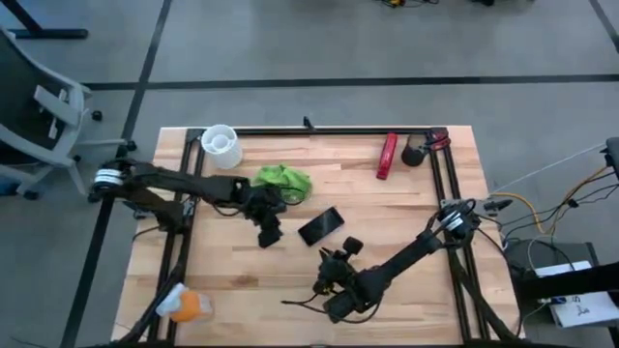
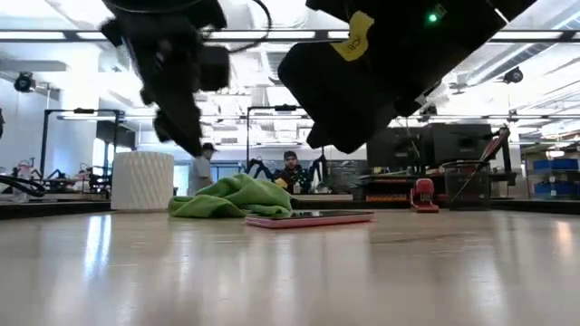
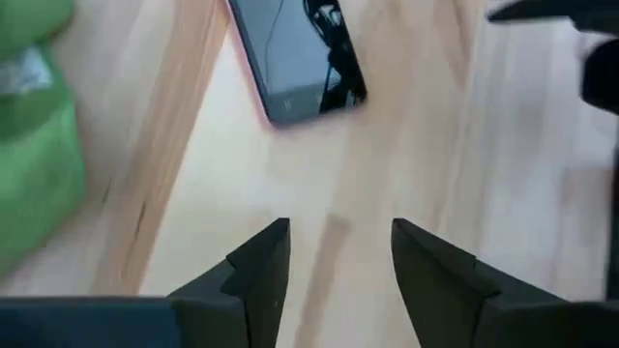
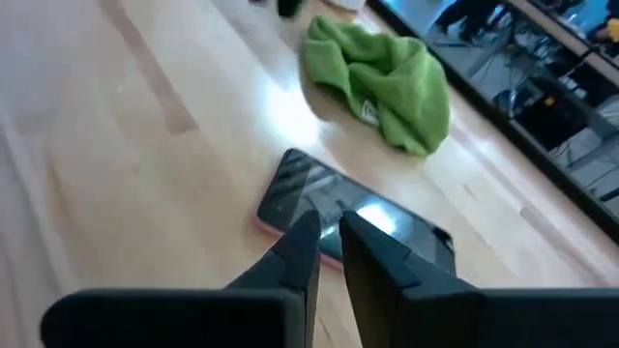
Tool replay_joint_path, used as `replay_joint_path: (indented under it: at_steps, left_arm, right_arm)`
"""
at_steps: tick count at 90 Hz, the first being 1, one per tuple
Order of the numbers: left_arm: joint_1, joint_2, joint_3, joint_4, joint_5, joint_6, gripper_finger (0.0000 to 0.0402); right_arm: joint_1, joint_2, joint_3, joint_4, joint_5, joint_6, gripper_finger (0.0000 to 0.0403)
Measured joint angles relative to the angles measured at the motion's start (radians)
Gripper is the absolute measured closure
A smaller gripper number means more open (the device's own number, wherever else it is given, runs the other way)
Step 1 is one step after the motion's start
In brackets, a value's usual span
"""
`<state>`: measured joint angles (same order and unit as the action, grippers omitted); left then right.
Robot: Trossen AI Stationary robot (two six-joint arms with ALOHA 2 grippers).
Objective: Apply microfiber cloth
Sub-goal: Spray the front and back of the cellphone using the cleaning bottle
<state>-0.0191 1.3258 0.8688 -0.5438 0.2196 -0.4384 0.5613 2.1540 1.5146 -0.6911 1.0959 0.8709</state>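
Two grippers are over the wooden table [image 1: 406,208], and neither one holds anything. The left gripper [image 3: 334,253] hangs above the middle of the table with its two fingers clearly apart, and only bare wood shows between them. In the high view this gripper [image 1: 270,232] is in front of the cloth and to the left of the phone, a little nearer to the front edge than both of them. The black phone [image 1: 321,225] lies flat just beside it on the right, with a thin pink edge around it. The microfiber cloth [image 1: 284,180] lies crumpled in a heap behind the gripper, near it but not touching it. In the low view the cloth [image 2: 237,196] sits directly behind the phone [image 2: 310,217]; from that view it is not clear if they touch, but from above there is a small gap between them.

The right gripper [image 4: 329,237] is above the front part of the table, and its fingers are almost together with only a narrow slit between them. It points toward the phone [image 4: 353,213], with the green cloth [image 4: 382,82] farther behind.

A white ribbed cup [image 1: 221,146] stands near the back left corner. A red tool [image 1: 388,156] lies near the back right. An orange and white spray bottle [image 1: 185,305] lies at the front left corner.
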Motion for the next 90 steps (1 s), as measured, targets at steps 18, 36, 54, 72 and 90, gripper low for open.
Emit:
replay_joint_path:
  at_steps: [18,36,54,72,90]
  left_arm:
    - [-0.026,-0.152,0.0,-0.098,0.242,-0.148,0.0274]
    - [-0.089,-0.292,0.0,-0.104,0.304,-0.318,0.0292]
    - [-0.237,-0.428,0.0,-0.1,0.261,-0.497,0.0306]
    - [-0.45,-0.517,0.031,-0.098,0.053,-0.633,0.0323]
    - [-0.647,-0.518,0.114,-0.103,-0.082,-0.646,0.0339]
  right_arm:
    - [-0.001,0.0,0.001,0.029,0.037,0.001,0.0356]
    - [-0.001,0.0,0.001,0.045,0.042,0.003,0.035]
    - [-0.005,0.0,0.001,0.057,0.085,-0.003,0.035]
    - [-0.016,-0.009,0.001,0.099,0.087,0.009,0.0363]
    - [-0.014,-0.018,0.001,0.112,0.081,0.029,0.037]
